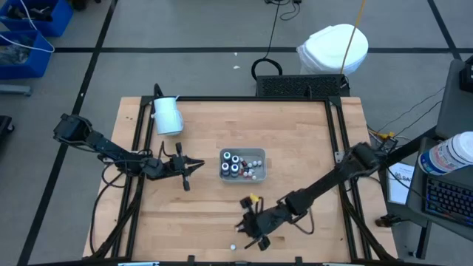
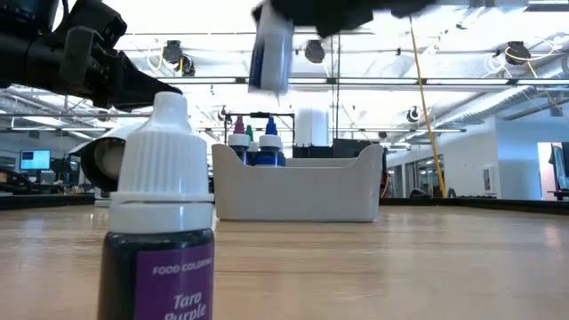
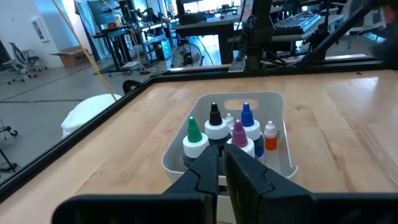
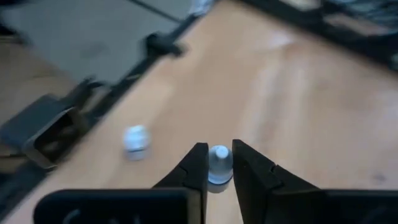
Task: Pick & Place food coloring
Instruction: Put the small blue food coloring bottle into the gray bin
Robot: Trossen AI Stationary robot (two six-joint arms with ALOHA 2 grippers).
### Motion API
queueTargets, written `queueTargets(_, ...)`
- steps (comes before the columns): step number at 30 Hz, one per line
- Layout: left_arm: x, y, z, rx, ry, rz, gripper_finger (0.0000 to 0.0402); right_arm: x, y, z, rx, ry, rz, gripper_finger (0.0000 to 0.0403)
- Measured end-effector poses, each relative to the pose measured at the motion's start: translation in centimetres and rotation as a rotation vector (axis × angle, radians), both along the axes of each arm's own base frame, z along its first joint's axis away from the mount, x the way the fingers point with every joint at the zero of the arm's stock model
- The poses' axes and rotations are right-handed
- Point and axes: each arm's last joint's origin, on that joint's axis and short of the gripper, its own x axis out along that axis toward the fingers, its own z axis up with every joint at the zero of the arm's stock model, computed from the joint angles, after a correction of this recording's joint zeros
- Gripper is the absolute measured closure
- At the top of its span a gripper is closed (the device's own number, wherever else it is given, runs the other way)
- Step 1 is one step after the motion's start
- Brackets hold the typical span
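Right gripper (image 4: 214,167) raised over the front part of the pale wooden table (image 1: 310,148), fingers pinching a small white-capped food coloring bottle with a blue label (image 2: 269,55), hanging clear of the wood. Left gripper (image 1: 194,165) raised over the table just beside the pale grey rectangular plastic tray (image 1: 260,154), fingers pressed together on nothing, tips toward the capped bottles standing in the tray (image 3: 221,130). Closest to the low camera, upright on the wood, a dark purple-labelled bottle with a white cap (image 2: 162,231); by the far left corner, a large white cylinder lying on its side (image 1: 167,115).
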Motion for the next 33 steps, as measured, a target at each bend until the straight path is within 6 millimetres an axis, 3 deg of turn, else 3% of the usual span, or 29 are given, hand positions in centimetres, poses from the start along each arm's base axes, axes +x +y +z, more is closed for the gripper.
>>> queueTargets(8, 0.0, 0.0, 0.1, 0.004, -0.007, 0.001, 0.0366, -3.3, -4.6, 8.3, -0.161, -0.083, -0.305, 0.0361)
queueTargets(11, 0.0, 0.0, 0.1, -0.007, -0.01, 0.002, 0.0366, -4.2, -6.6, 10.1, -0.216, -0.102, -0.421, 0.0361)
queueTargets(14, 0.0, 0.0, 0.1, -0.032, -0.015, 0.004, 0.0366, -4.2, -8.8, 10.7, -0.229, -0.1, -0.504, 0.0362)
queueTargets(17, 0.0, 0.0, 0.0, -0.059, -0.015, 0.006, 0.0366, -3.8, -11.1, 9.3, -0.226, -0.078, -0.553, 0.0361)
queueTargets(25, 0.0, -0.2, 0.0, -0.171, -0.032, -0.048, 0.0366, -4.7, -16.6, 2.0, -0.18, -0.115, -0.612, 0.0361)
queueTargets(33, 0.0, -0.3, -0.2, -0.206, -0.017, -0.089, 0.0366, -5.8, -19.2, -0.5, -0.076, -0.076, -0.601, 0.0361)
